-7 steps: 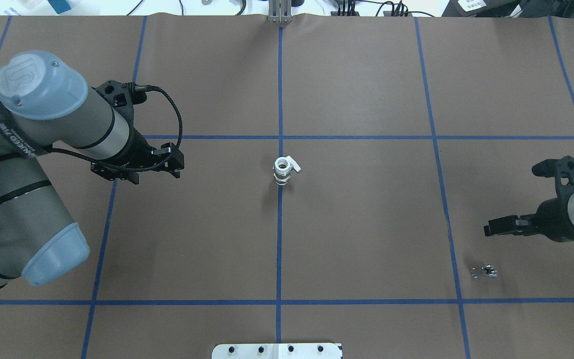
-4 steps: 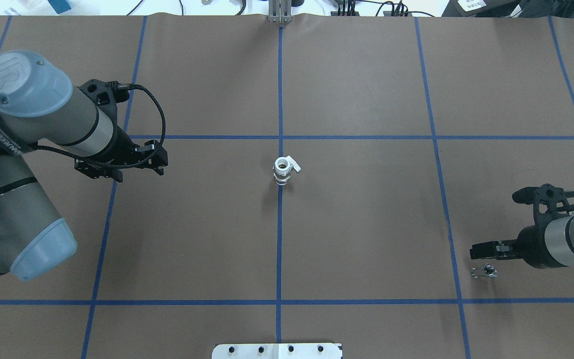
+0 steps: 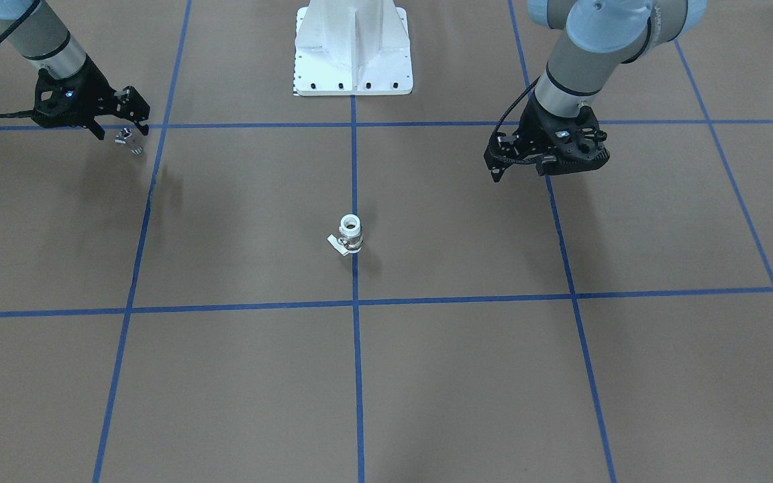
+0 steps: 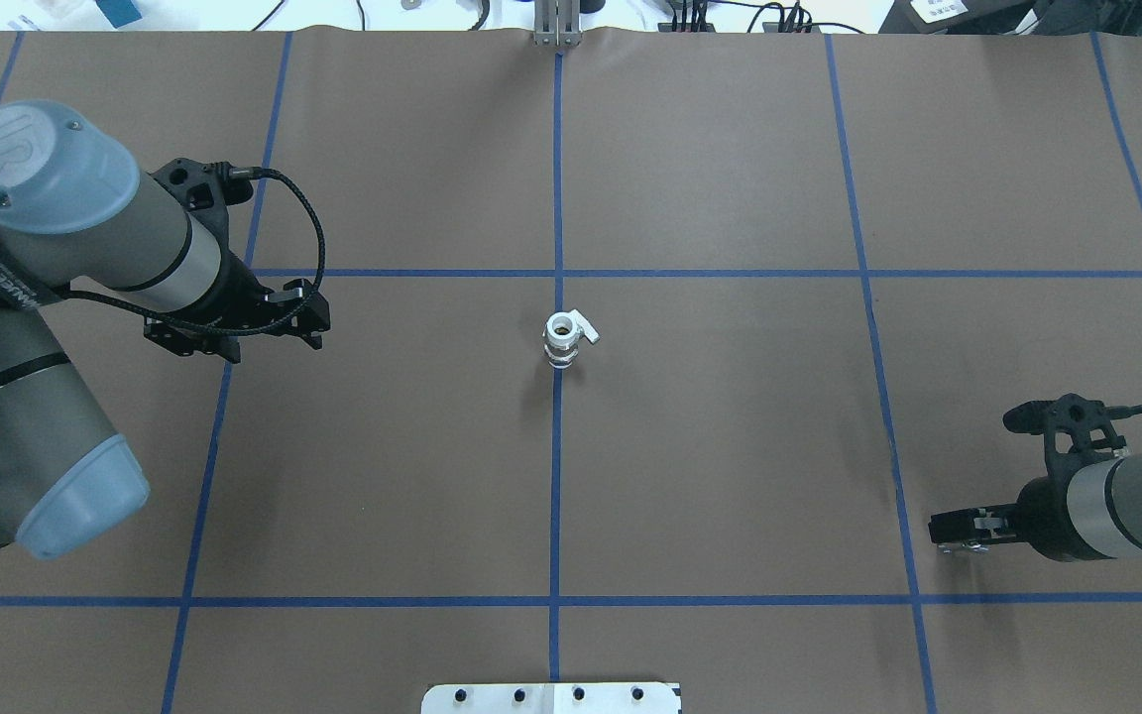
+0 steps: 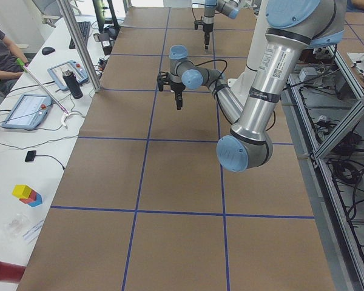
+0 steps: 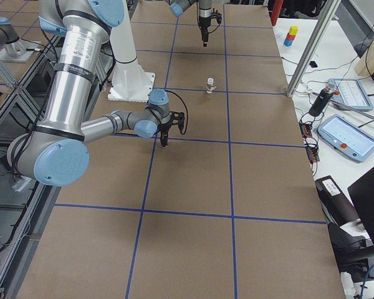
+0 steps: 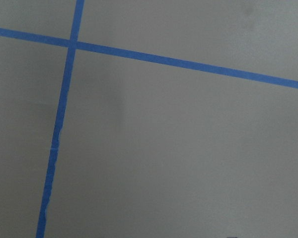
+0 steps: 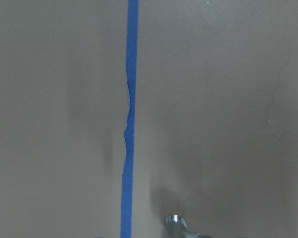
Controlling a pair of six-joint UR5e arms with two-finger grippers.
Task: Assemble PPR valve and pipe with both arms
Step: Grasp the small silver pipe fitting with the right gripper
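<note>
Silver pipe point(image 3: 130, 139) directly beneath right end effector point(image 3: 137, 109), valve point(image 3: 350, 233) well apart

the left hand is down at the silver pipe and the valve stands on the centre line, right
No: the right hand is at the pipe, as the front-facing view shows; the left hand hangs far from it. The valve does stand on the centre line.

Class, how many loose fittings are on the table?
2: the PPR valve stands upright on the blue centre line; the pipe lies under the right pincer.
</note>
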